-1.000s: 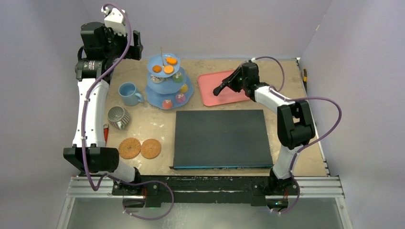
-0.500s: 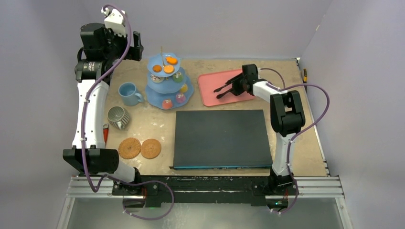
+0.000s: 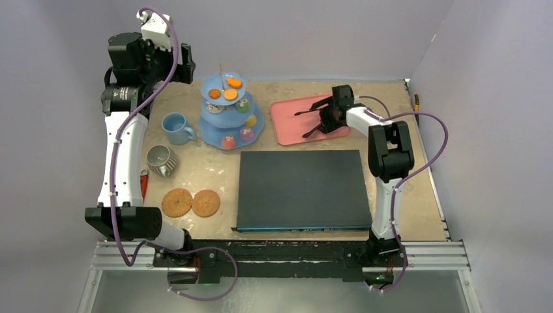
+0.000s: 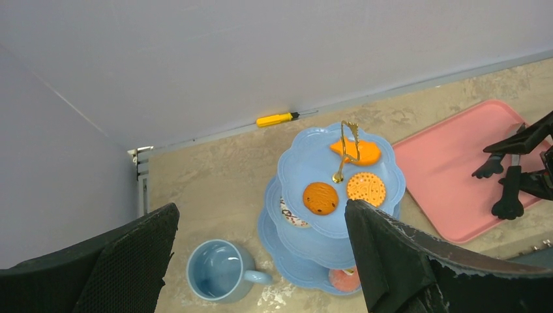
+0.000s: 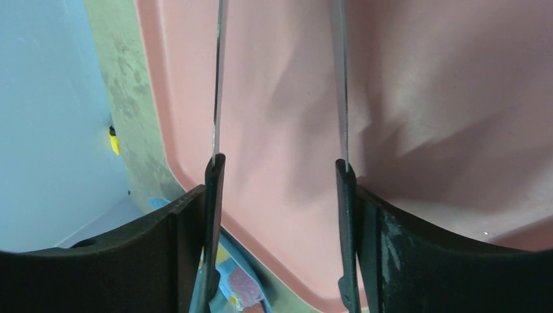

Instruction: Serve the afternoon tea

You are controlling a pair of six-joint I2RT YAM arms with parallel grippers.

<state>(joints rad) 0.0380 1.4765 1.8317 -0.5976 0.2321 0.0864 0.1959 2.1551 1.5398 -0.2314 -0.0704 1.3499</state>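
Light-blue stand, far left-centre of the bench: you see three orange cakes on its top tier, and green, yellow, red and purple ones on the two tiers below. Its gold spindle stands upright. The mug sits mouth up just left of the stand, handle pointing toward it. A pink tray lies right of the stand. Over it your right pincer is opening around the black tongs, tips directed toward the stand. Your left pincer, raised at the far left corner, is released, fingers spread. Bench mottled beige; walls pale lilac; dark mat nearer the arm bases.
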